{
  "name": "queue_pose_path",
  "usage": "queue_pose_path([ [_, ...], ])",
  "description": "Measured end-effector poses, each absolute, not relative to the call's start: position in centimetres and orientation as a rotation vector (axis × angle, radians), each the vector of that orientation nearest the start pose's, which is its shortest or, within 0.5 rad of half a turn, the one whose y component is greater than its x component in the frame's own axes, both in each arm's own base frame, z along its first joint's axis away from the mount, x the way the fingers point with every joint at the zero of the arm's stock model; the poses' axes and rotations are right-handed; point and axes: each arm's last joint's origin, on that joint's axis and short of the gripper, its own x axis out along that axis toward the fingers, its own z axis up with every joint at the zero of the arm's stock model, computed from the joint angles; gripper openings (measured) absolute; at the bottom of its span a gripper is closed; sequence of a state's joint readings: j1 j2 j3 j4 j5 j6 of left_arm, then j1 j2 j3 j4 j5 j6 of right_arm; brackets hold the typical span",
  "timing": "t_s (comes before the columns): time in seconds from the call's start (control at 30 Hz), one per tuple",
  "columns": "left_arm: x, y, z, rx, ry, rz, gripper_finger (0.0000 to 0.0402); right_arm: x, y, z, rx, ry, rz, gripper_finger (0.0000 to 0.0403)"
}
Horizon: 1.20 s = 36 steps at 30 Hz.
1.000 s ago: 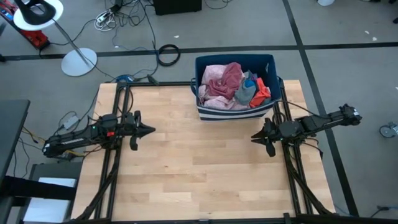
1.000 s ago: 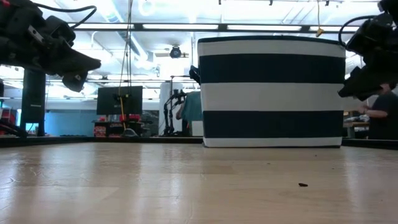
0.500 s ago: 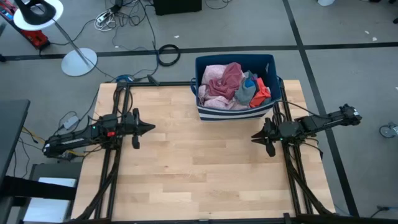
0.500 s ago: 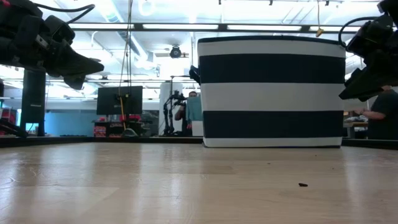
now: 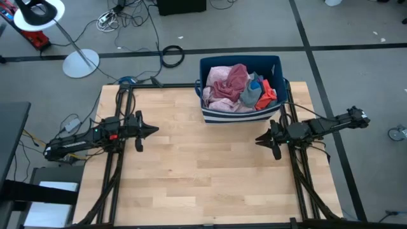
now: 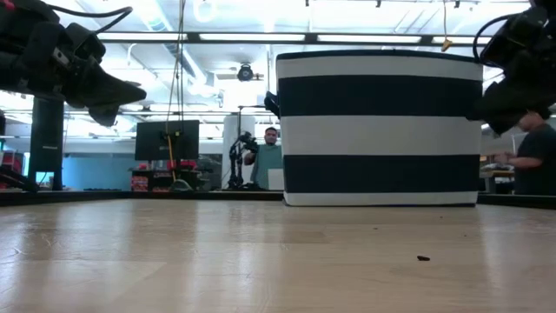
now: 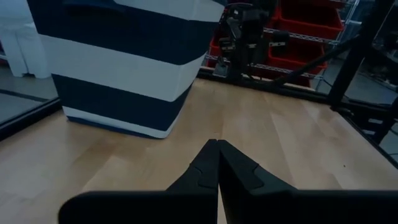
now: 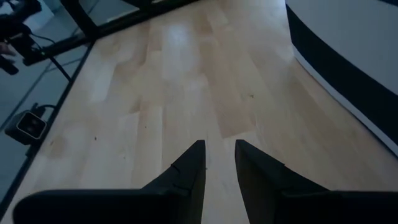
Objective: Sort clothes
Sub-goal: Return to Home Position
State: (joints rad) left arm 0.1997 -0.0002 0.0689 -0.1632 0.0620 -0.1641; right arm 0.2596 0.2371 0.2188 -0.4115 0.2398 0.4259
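The clothes lie heaped in a dark blue bin with white stripes (image 5: pixel 238 115) at the table's far edge: a pink garment (image 5: pixel 224 84), a teal-grey one (image 5: pixel 250 97), a bit of bright blue (image 5: pixel 256 83) and a red-orange one (image 5: pixel 270 94). My left gripper (image 5: pixel 154 130) hovers shut and empty over the table's left side, pointing right; the left wrist view shows its fingers closed together (image 7: pixel 216 143). My right gripper (image 5: pixel 258 140) hovers over the right side just near of the bin, pointing left, with a narrow gap between its fingers (image 8: pixel 219 144), empty.
The bin's striped wall (image 6: pixel 379 126) stands tall in the low view, between the two grippers. Bare wooden tabletop (image 5: pixel 191 172) spreads between and near of the arms. People stand in the room beyond the table (image 6: pixel 271 156), (image 6: pixel 534 156).
My right gripper has shifted a little toward the table's left edge and risen slightly in the low view. My left gripper has crept a little toward the far edge. The clothes and the bin have not moved.
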Motion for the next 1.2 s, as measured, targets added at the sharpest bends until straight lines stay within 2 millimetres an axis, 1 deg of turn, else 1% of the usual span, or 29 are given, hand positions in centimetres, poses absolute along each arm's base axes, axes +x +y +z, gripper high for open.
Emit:
queue_pose_path([
  [0.27,9.14,1.66,17.39,-0.175,0.048,0.140,0.0007,9.60,1.84,18.29,0.320,0.392,-0.065,0.0089],
  [1.2,9.14,1.66,17.43,-0.176,0.045,0.140,0.0007,9.60,1.84,18.30,0.320,0.392,-0.065,0.0089],
])
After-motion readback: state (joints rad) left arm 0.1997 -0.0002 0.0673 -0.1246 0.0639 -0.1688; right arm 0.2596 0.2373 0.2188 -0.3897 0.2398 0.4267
